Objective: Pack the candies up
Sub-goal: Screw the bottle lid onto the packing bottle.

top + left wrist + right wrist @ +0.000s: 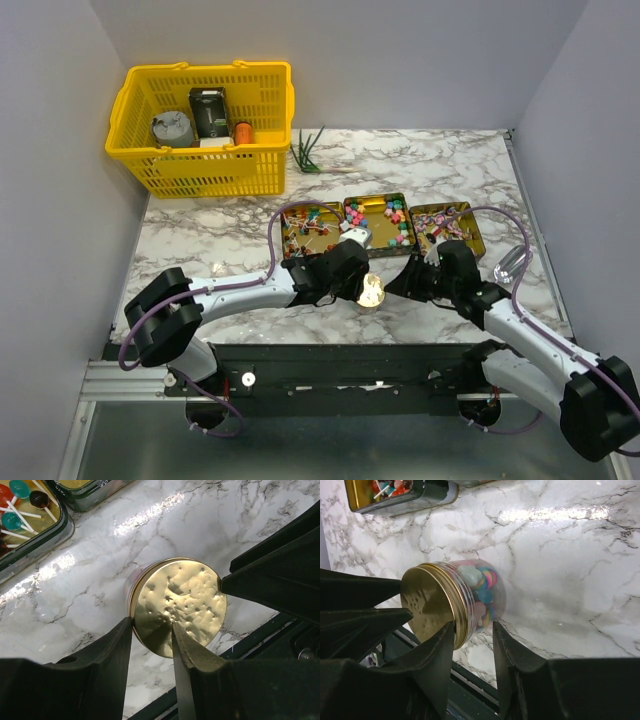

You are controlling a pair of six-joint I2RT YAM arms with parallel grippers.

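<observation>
A small clear jar (482, 597) of mixed-colour candies (479, 582) stands near the table's front edge, capped by a round gold lid (180, 602); it also shows in the top view (372, 290). My left gripper (152, 627) is open by a narrow gap, its tips over the lid's near-left rim. My right gripper (472, 627) is open, one fingertip by the lid rim and the other just beyond it, nothing clamped. More candies (385, 215) lie in three square gold tins (478, 238) behind the jar.
A yellow basket (200, 175) with a few items stands at the back left. A green sprig (310, 155) lies beside it. A clear shiny object (510, 263) lies right of the tins. Lollipops (20, 502) fill the nearest tin. The table's front edge is close.
</observation>
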